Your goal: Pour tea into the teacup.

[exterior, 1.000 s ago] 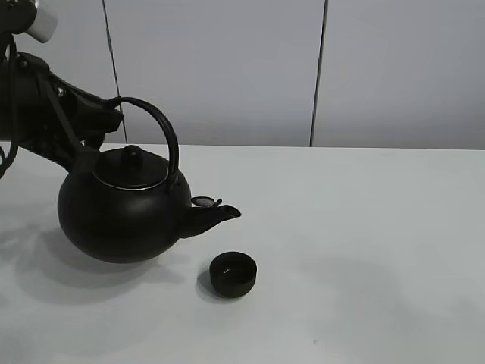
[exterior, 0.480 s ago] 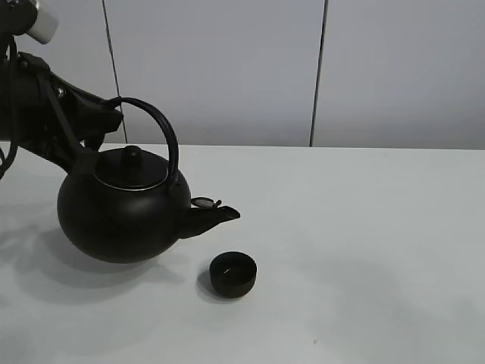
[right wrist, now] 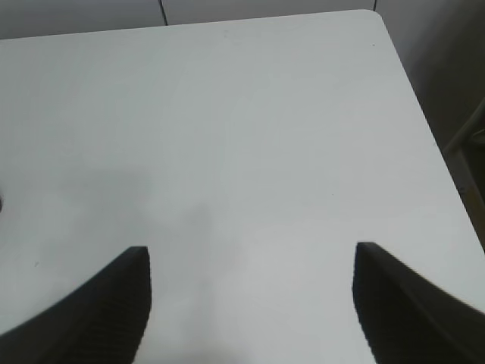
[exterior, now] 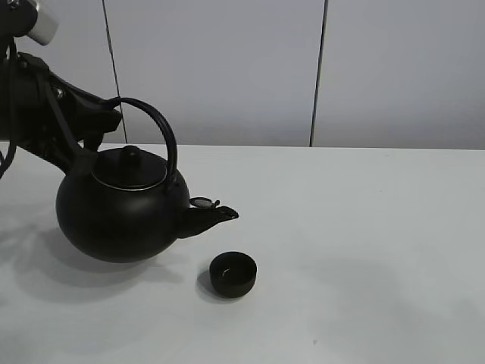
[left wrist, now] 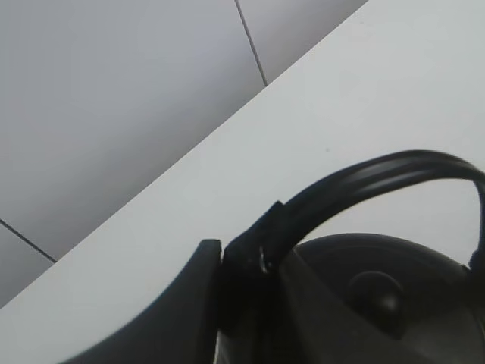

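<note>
A big round black kettle (exterior: pixel 121 216) hangs tilted just above the white table (exterior: pixel 364 227) at the left, its spout (exterior: pixel 216 216) pointing right and slightly up. My left gripper (exterior: pixel 106 114) is shut on the arched handle (exterior: pixel 159 125) at its left end; in the left wrist view the gripper (left wrist: pixel 244 258) clamps the handle (left wrist: pixel 379 178) above the lid (left wrist: pixel 379 292). The small black teacup (exterior: pixel 233 273) stands on the table below and slightly right of the spout tip, apart from it. My right gripper (right wrist: pixel 251 249) is open over bare table, holding nothing.
Grey wall panels stand behind the table. The table's right edge and rounded far corner (right wrist: pixel 379 19) show in the right wrist view, with a chair-like shape (right wrist: pixel 470 144) beyond it.
The kettle has drifted slightly to the left with the left gripper still on its handle. The teacup and the right gripper have not moved.
</note>
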Motion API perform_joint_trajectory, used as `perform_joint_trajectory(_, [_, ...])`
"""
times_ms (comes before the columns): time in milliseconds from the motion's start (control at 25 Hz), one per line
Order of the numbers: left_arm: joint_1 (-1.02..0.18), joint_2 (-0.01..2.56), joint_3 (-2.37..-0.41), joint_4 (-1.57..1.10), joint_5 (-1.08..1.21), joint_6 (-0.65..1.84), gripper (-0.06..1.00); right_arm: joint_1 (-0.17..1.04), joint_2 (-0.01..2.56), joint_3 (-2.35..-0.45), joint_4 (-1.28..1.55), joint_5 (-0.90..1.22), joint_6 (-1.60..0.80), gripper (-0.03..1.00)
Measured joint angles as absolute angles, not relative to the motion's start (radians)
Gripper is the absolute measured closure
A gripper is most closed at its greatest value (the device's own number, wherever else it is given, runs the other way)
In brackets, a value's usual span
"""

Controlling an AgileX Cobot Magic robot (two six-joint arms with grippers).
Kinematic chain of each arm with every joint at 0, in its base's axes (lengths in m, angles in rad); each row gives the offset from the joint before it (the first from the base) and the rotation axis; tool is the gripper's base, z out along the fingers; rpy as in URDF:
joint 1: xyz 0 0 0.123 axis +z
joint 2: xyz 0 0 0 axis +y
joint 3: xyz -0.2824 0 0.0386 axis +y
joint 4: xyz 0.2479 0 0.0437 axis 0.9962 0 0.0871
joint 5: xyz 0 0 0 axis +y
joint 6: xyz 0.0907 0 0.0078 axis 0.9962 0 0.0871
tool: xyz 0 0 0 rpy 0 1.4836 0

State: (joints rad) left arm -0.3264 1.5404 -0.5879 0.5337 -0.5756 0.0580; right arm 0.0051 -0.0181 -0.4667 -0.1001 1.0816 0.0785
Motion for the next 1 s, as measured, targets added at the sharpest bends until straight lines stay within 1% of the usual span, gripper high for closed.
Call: perform_joint_trajectory(1000, [-0.324,1.540,-0.588,0.534,-0.576,0.108,0.81,0.005,-0.018,-0.467,-0.100,1.082,0.078,0.45])
